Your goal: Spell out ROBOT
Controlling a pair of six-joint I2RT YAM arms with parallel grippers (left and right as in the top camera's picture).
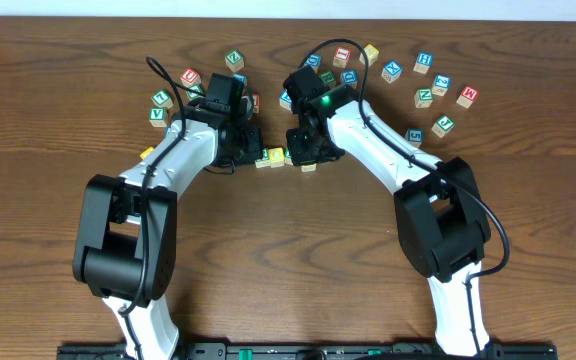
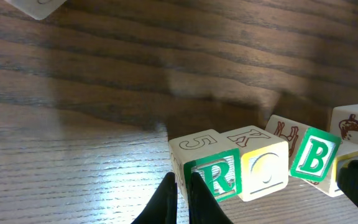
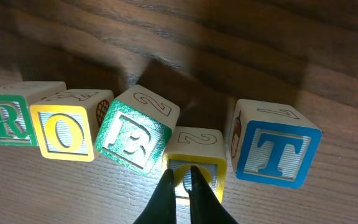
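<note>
Surface: table (image 3: pixel 241 43) of dark wood-grain, matt, with lengthwise streaks.

Items: five small wooden cubes with square edges and pale sides printed with numerals and pictures. They stand in a row near the table's middle, between the two claws.
- R cube (image 3: pixel 5 118): green embossed face, square to the row.
- O cube (image 3: pixel 64 130): yellow face, touching the R cube.
- B cube (image 3: pixel 135 137): green glittery face, twisted out of line with one corner toward the O cube.
- Second yellow cube (image 3: pixel 197 149): set slightly forward of the row; its letter is hidden by the fingers.
- T cube (image 3: pixel 275 152): blue face, a narrow gap from its neighbour.

The row's long axis runs left to right in the right wrist view, with the letters facing that camera.

Left gripper (image 2: pixel 180 183): jaws closed, holding nothing, tips just before the R cube.
Right gripper (image 3: pixel 180 175): jaws all but closed, holding nothing, tips over the second yellow cube; contact cannot be told.

Clearance: bare wood lies on the near side of the row. Loose cubes (image 1: pixel 423 62) are scattered on the far side.
</note>
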